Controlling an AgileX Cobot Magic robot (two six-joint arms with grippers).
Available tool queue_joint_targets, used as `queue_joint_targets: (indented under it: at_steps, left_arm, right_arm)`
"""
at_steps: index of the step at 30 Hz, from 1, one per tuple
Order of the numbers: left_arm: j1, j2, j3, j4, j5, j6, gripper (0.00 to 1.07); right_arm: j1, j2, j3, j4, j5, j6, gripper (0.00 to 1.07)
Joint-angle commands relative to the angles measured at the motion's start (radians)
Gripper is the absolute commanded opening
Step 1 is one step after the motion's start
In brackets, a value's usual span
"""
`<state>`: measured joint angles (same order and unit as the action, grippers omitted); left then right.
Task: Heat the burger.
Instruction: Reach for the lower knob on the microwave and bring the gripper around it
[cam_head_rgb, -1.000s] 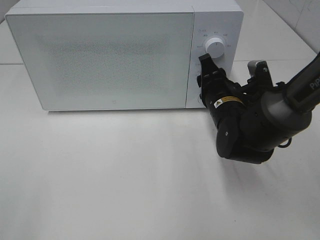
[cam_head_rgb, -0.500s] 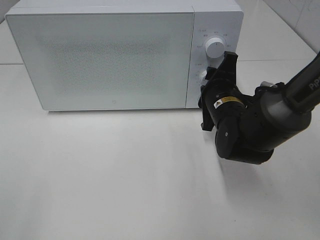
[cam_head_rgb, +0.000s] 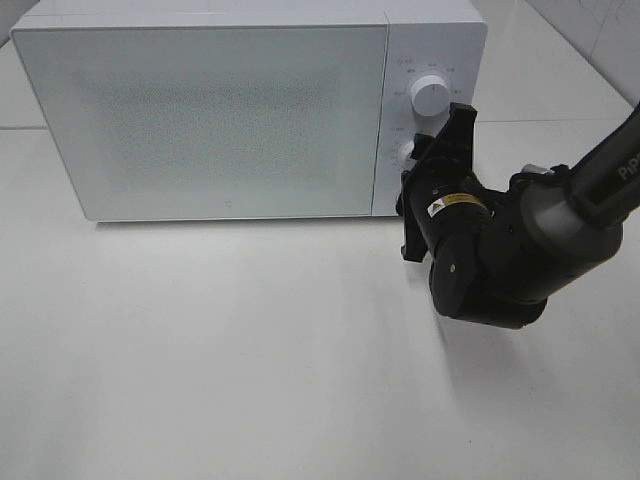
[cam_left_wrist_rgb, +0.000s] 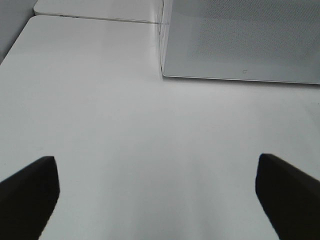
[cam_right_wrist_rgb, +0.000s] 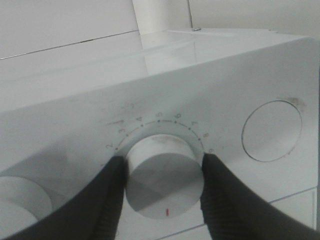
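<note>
The burger is out of view; the white microwave (cam_head_rgb: 210, 110) has its door closed and the frosted window shows nothing inside. My right gripper (cam_head_rgb: 436, 172) is at the control panel, its two black fingers (cam_right_wrist_rgb: 112, 192) pressed on either side of the lower white dial (cam_right_wrist_rgb: 161, 172), shut on it. The dial's red mark points away from the number scale. My left gripper (cam_left_wrist_rgb: 160, 197) is open over bare table, with the microwave's front corner (cam_left_wrist_rgb: 162, 75) ahead of it. The left gripper does not show in the exterior high view.
An upper white dial (cam_head_rgb: 429, 95) sits above the gripped one. A round flush button (cam_right_wrist_rgb: 271, 131) lies beside the dial on the panel. The right arm's bulky black wrist (cam_head_rgb: 500, 255) hangs over the white table (cam_head_rgb: 220, 350) in front of the panel.
The right wrist rolled about the lower dial between one second and half a second ago, swinging its fingers round. Since then nothing has moved.
</note>
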<state>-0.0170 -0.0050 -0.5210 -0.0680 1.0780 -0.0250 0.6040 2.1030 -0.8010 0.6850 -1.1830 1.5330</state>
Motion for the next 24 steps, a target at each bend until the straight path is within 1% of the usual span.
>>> queue_joint_targets:
  at_steps: [1,2,3,4,5,6,7,8,10,11,13,14,15,16,17,18,19,20,21,22,24]
  left_arm:
    - [0.003,-0.016,0.002,-0.009,-0.01,0.0,1.0]
    - [0.003,-0.016,0.002,-0.009,-0.01,0.0,1.0]
    - [0.003,-0.016,0.002,-0.009,-0.01,0.0,1.0]
    - [0.003,-0.016,0.002,-0.009,-0.01,0.0,1.0]
    - [0.003,-0.016,0.002,-0.009,-0.01,0.0,1.0]
    - [0.003,-0.016,0.002,-0.009,-0.01,0.0,1.0]
    - [0.003,-0.016,0.002,-0.009,-0.01,0.0,1.0]
    - [0.003,-0.016,0.002,-0.009,-0.01,0.0,1.0]
    - [0.003,-0.016,0.002,-0.009,-0.01,0.0,1.0]
    - [0.003,-0.016,0.002,-0.009,-0.01,0.0,1.0]
    - [0.003,-0.016,0.002,-0.009,-0.01,0.0,1.0]
    - [0.003,-0.016,0.002,-0.009,-0.01,0.0,1.0]
    - [0.003,-0.016,0.002,-0.009,-0.01,0.0,1.0]
    - [0.003,-0.016,0.002,-0.009,-0.01,0.0,1.0]
    - [0.003,-0.016,0.002,-0.009,-0.01,0.0,1.0]
    - [0.003,-0.016,0.002,-0.009,-0.01,0.0,1.0]
    - [0.003,-0.016,0.002,-0.009,-0.01,0.0,1.0]
    - [0.003,-0.016,0.002,-0.009,-0.01,0.0,1.0]
    - [0.003,-0.016,0.002,-0.009,-0.01,0.0,1.0]
    - [0.003,-0.016,0.002,-0.009,-0.01,0.0,1.0]
    - [0.003,-0.016,0.002,-0.009,-0.01,0.0,1.0]
  right_arm:
    - [0.002,-0.017,-0.054,-0.16,-0.218,-0.014,0.05]
    - [0.002,-0.017,-0.054,-0.142,-0.218,-0.044,0.09]
    - [0.002,-0.017,-0.054,-0.142,-0.218,-0.044,0.09]
    - [0.002,-0.017,-0.054,-0.119,-0.218,-0.06,0.15]
    - [0.002,-0.017,-0.054,-0.119,-0.218,-0.06,0.15]
    - [0.002,-0.017,-0.054,-0.107,-0.218,-0.066,0.18]
    - [0.002,-0.017,-0.054,-0.087,-0.218,-0.088,0.24]
    - [0.002,-0.017,-0.054,-0.087,-0.218,-0.088,0.24]
    - [0.001,-0.017,-0.054,-0.046,-0.218,-0.123,0.31]
    - [0.001,-0.017,-0.054,-0.046,-0.218,-0.123,0.31]
    - [0.001,-0.02,-0.054,-0.012,-0.218,-0.136,0.35]
    - [0.001,-0.02,-0.054,-0.012,-0.218,-0.136,0.35]
    - [0.001,-0.02,-0.054,-0.004,-0.218,-0.139,0.39]
    - [0.001,-0.02,-0.054,-0.004,-0.218,-0.139,0.39]
    - [0.001,-0.02,-0.054,0.002,-0.217,-0.144,0.42]
    - [0.001,-0.02,-0.053,0.015,-0.217,-0.163,0.48]
    - [0.001,-0.02,-0.053,0.015,-0.217,-0.163,0.48]
    - [0.001,-0.02,-0.053,0.023,-0.217,-0.182,0.54]
    - [0.001,-0.02,-0.053,0.023,-0.217,-0.185,0.56]
    - [0.001,-0.02,-0.053,0.023,-0.217,-0.185,0.56]
    - [0.001,-0.02,-0.053,0.019,-0.217,-0.187,0.61]
